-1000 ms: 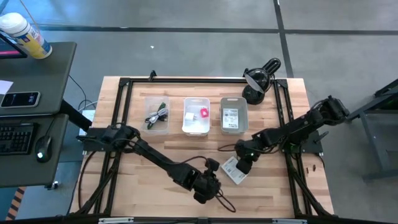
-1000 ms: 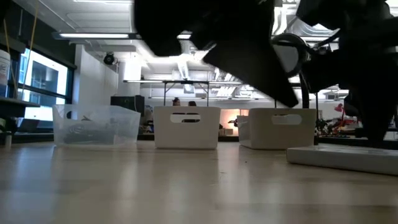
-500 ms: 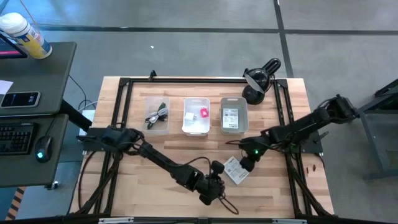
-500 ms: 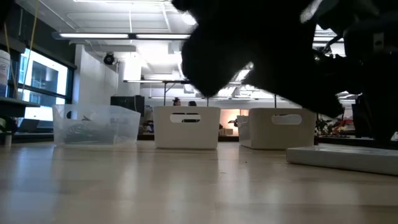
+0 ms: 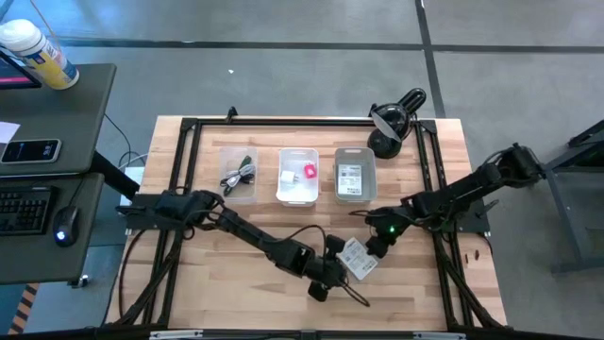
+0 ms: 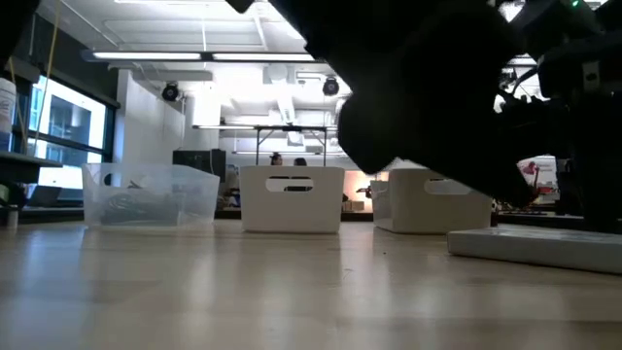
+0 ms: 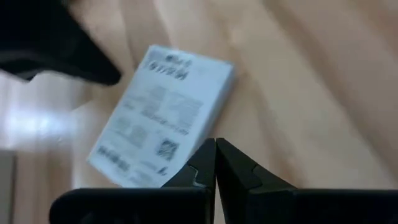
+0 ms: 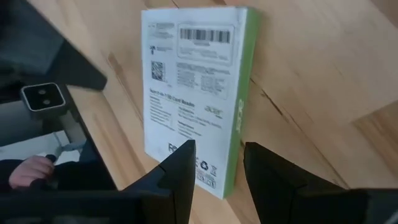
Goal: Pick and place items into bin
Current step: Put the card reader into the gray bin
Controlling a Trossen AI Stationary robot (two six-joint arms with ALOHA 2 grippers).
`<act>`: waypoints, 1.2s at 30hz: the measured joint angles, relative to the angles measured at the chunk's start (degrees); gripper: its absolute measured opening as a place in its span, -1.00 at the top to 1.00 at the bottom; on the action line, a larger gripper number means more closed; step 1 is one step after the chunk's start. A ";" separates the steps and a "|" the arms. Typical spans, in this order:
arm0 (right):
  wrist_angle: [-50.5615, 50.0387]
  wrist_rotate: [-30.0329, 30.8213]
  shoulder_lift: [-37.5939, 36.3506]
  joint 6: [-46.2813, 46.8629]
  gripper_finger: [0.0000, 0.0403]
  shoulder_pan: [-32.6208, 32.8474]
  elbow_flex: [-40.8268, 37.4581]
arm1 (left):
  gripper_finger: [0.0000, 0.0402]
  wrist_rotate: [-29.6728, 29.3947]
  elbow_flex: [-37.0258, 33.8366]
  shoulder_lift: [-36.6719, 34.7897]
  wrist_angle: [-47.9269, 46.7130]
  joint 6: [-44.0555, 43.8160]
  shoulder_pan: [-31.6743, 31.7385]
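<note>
A white printed packet (image 5: 357,257) with a green side lies flat on the table in front of the bins, also seen in the low view (image 6: 535,245). My left gripper (image 5: 332,272) is shut just left of it; its tips (image 7: 216,149) stand at the packet's edge (image 7: 161,118). My right gripper (image 5: 376,247) is open at the packet's right end, one finger over the printed face (image 8: 193,87) and the other beside the green side. A clear bin (image 5: 238,176) holds the black cable. The middle white bin (image 5: 297,176) holds the pink piece and the white cube. The right white bin (image 5: 354,178) holds another printed packet. My left gripper has its shut fingertips (image 7: 205,158) at the packet's edge (image 7: 186,163), slanting down from the table's left; whether they touch it I cannot tell. My right gripper's open fingers (image 8: 183,162) stand on either side of the packet's green edge (image 8: 239,124); whether they touch it I cannot tell.
A black device (image 5: 392,127) stands at the table's far right corner. A black frame (image 5: 189,127) runs around the tabletop. Bare wood (image 5: 217,283) lies at the near left. A desk with a keyboard and a mouse stands beside the table's left side.
My left gripper has moved toward the table's right, up to the packet's left edge. My right gripper has turned a little, staying at the packet's right end. The packet has stayed where it was.
</note>
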 joint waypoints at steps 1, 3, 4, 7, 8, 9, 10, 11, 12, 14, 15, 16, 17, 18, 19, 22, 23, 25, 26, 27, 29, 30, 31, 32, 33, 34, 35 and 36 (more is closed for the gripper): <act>0.19 -0.13 0.00 -0.15 0.36 -0.27 0.00 | 1.00 0.70 0.00 0.00 0.14 0.01 -0.07; 0.27 -0.61 0.00 -0.80 0.36 -0.86 0.00 | 1.00 1.02 0.04 0.55 0.54 0.05 -0.21; 0.33 -0.96 0.00 -1.33 0.36 -1.21 0.00 | 1.00 1.01 0.07 0.94 0.81 0.00 -0.22; 0.39 -1.56 0.00 -1.87 0.36 -2.20 0.00 | 1.00 1.40 -0.10 1.21 0.59 -0.26 -0.10; 0.36 -1.62 0.00 -2.15 0.36 -2.46 0.00 | 1.00 1.28 0.00 1.18 1.11 -0.50 -0.06; 0.33 -1.72 0.00 -2.33 0.36 -2.63 0.00 | 1.00 1.09 0.14 1.37 1.82 -0.55 -0.03; 0.34 -1.74 0.01 -2.59 0.36 -2.76 0.00 | 1.00 1.00 0.17 1.55 1.90 -0.68 0.03; 0.28 -1.75 0.02 -2.74 0.36 -2.87 0.00 | 1.00 0.98 0.07 1.77 1.56 -0.70 0.07; 0.25 -1.75 0.02 -2.74 0.36 -2.91 0.00 | 1.00 1.02 -0.04 1.94 1.55 -0.72 0.20; 0.26 -1.74 0.02 -2.75 0.36 -2.91 0.00 | 1.00 1.43 -0.07 1.95 1.84 -0.96 0.27; 0.13 -1.70 0.02 -2.77 0.36 -2.89 0.00 | 1.00 1.41 0.00 1.87 2.09 -0.97 0.26; -0.16 -1.66 0.02 -2.77 0.36 -2.89 0.00 | 1.00 1.39 0.02 1.86 2.22 -0.94 0.26; -0.59 -1.50 0.04 -2.75 0.36 -2.89 0.00 | 1.00 1.30 0.02 1.97 2.29 -0.89 0.30; -0.67 -1.23 0.04 -2.77 0.36 -2.89 0.00 | 1.00 1.22 0.02 2.10 2.18 -0.87 0.31; -0.60 -0.83 0.04 -2.78 0.36 -2.88 0.00 | 1.00 1.22 0.00 2.16 2.02 -0.87 0.37; -0.61 0.54 0.07 -2.79 0.36 -2.89 0.00 | 1.00 1.51 0.02 2.16 2.13 -0.74 0.66; -0.61 1.18 0.07 -2.80 0.36 -2.89 0.00 | 1.00 1.63 0.02 2.16 2.05 -0.71 0.66; -0.61 1.65 0.07 -2.84 0.36 -2.89 0.00 | 1.00 0.96 0.00 2.16 1.89 -0.63 0.69; -0.61 2.00 0.07 -2.89 0.36 -2.89 0.00 | 1.00 0.63 0.00 2.16 2.07 -0.61 0.71; -0.61 2.25 0.07 -3.02 0.36 -2.87 0.00 | 1.00 0.52 0.00 2.16 2.26 -0.47 0.76; -0.76 2.80 0.07 -3.13 0.36 -2.87 0.00 | 1.00 0.65 0.00 2.16 2.08 -0.12 1.13; -0.94 2.99 0.07 -3.23 0.36 -2.86 0.00 | 1.00 1.01 0.00 2.29 2.01 -0.11 1.17; -1.12 3.02 0.07 -3.26 0.36 -2.85 0.00 | 1.00 1.08 0.06 2.67 2.48 -0.13 1.39; -1.20 3.00 0.09 -3.27 0.36 -2.85 0.00 | 1.00 1.24 0.11 2.97 2.46 -0.36 1.40; -1.20 2.95 0.09 -3.27 0.36 -2.85 0.00 | 1.00 1.31 0.01 3.12 1.94 -0.55 1.40; -1.20 2.93 0.09 -3.31 0.36 -2.85 0.00 | 1.00 1.67 -0.07 3.21 1.75 -0.63 1.40; -1.18 2.91 0.09 -3.50 0.36 -2.85 0.00 | 1.00 1.80 -0.07 3.21 2.02 -0.68 1.40; -1.20 2.89 0.09 -3.71 0.36 -2.85 0.00 | 1.00 1.79 -0.03 3.19 2.42 -0.68 1.40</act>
